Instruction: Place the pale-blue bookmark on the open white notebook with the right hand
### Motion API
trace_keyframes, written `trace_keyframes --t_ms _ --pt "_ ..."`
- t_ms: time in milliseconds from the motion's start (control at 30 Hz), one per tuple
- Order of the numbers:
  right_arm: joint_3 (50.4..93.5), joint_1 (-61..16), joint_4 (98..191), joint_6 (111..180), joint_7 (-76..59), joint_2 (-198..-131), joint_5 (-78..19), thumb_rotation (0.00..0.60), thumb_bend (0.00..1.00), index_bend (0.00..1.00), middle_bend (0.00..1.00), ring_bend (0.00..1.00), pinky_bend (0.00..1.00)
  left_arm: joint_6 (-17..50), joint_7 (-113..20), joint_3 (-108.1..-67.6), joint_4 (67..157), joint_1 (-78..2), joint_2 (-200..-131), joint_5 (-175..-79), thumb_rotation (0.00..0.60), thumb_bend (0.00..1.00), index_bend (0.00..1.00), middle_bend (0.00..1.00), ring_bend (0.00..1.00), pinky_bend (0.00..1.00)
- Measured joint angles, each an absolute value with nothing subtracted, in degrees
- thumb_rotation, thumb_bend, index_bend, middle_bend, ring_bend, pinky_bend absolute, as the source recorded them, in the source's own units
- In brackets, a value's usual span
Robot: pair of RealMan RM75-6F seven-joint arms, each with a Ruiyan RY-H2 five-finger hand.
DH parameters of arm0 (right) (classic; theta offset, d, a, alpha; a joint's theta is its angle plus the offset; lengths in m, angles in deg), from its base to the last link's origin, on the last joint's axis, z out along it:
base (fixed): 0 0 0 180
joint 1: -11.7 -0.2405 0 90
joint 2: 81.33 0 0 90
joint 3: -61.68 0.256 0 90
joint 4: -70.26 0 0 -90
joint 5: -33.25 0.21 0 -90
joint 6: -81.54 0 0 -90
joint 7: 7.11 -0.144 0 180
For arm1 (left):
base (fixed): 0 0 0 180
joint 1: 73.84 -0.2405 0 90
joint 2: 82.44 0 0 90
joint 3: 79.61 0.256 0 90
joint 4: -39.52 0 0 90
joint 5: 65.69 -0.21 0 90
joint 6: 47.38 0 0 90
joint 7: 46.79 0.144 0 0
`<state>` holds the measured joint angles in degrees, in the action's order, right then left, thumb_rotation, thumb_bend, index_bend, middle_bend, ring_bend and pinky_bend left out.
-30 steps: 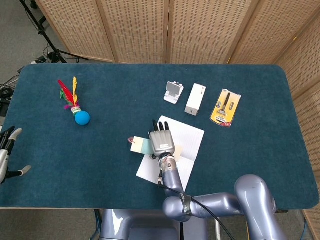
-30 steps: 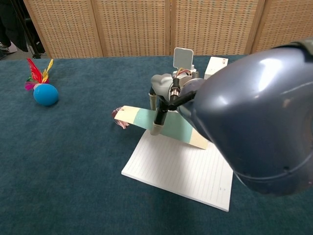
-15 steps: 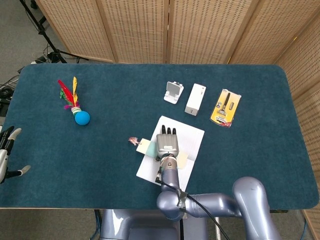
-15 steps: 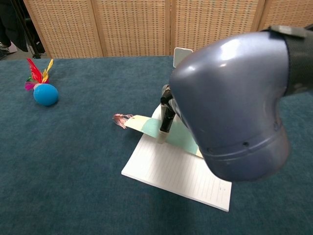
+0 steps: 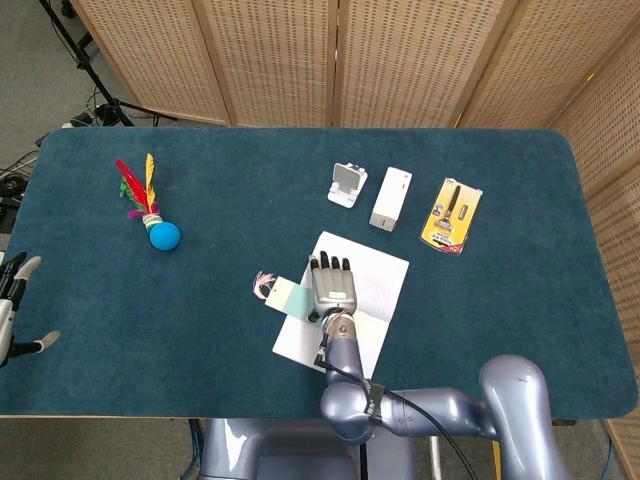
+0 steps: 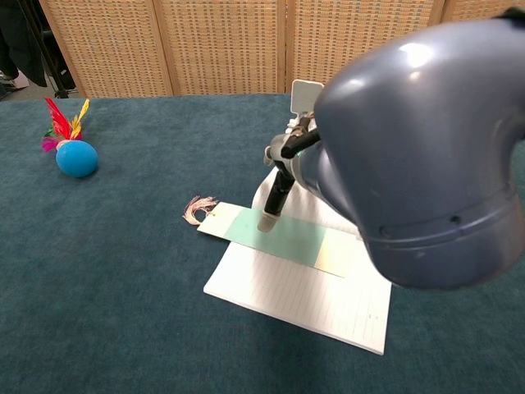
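My right robot hand sits low in the middle of the head view, palm down, its fingers reaching past the pale-blue bookmark over the notebook. The chest view shows one finger pressing straight down on the strip; I judge I am pinning it, not gripping it, so it stays put as I let go.

The bookmark lies nearly flat across the open white notebook, running left to right. Its cream end rests on the page, while its tasselled end hangs past the notebook's left edge onto the blue bench — so the placement looks almost done.

My left robot hand shows at the far left edge of the head view, fingers spread and holding nothing, parked well away because this job belongs to the right one.

Toward the upper part of the frame, well apart from the notebook, lie a feathered shuttlecock, a small white stand, a white box and a yellow blister pack — none in my way.
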<state>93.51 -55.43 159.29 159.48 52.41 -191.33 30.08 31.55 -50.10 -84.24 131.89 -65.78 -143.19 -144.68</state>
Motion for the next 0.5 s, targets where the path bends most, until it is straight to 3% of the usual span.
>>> trace_keyframes --t_ms 233,300,467,500 --pt "93.87 -52.99 166.32 157.84 50.03 -187.24 27.45 0.6 0.31 0.0 0.0 0.0 0.0 31.55 -50.4 -84.05 131.95 -65.82 -143.04 -145.07 0.6 0.0 0.0 0.0 0.0 0.0" --pt "93.59 -51.55 169.75 156.18 48.44 -184.84 25.03 0.6 0.42 0.01 0.0 0.0 0.0 31.52 -50.54 -84.0 131.94 -65.82 -143.0 -145.18 0.6 0.0 0.0 0.0 0.0 0.0" --pt "91.81 -46.94 176.38 148.14 42.51 -176.93 17.05 0.6 0.88 0.13 0.01 0.0 0.0 31.56 -50.67 -83.9 132.0 -65.81 -142.96 -145.5 0.6 0.0 0.0 0.0 0.0 0.0" --pt "91.38 -46.27 176.84 146.04 41.49 -175.7 15.79 0.6 0.92 0.14 0.02 0.0 0.0 31.57 -50.64 -83.89 132.04 -65.8 -142.97 -145.54 0.6 0.0 0.0 0.0 0.0 0.0"
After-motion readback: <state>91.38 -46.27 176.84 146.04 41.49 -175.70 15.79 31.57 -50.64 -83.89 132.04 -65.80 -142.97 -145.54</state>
